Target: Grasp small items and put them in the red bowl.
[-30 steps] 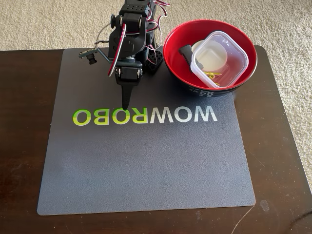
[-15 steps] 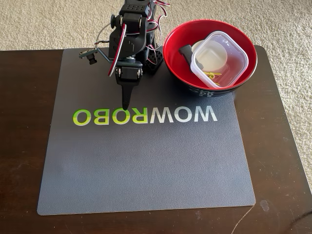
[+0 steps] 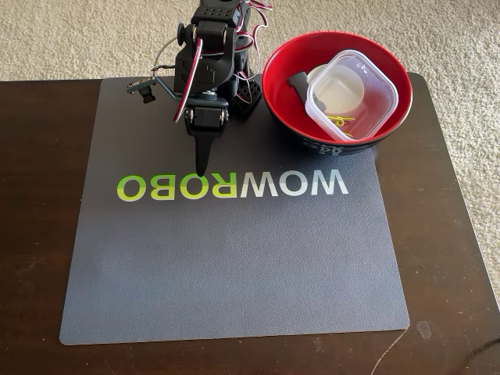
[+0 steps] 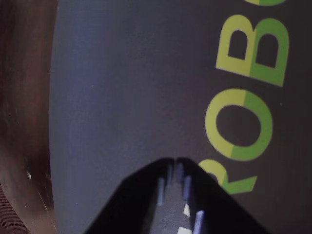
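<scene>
— What lies under the arm?
— A grey rubber mat [image 3: 234, 266] on a dark wooden table [image 3: 453, 234]. The folded black gripper [image 3: 201, 169] points down, fingers pressed together, empty.
— And the glossy red bowl [image 3: 285, 98]?
— Up-right of the gripper in the fixed view, holding the clear square plastic container [image 3: 351, 94].

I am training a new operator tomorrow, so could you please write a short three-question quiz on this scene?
1. True or false: the clear square container sits inside the red bowl.
2. The gripper is: A) shut on a clip, B) shut and empty, C) wide open.
3. What yellow-green things lie inside the container?

Key: 1 true. 2 B; the wrist view shows the fingertips together, nothing between. 3 paper clips.
</scene>
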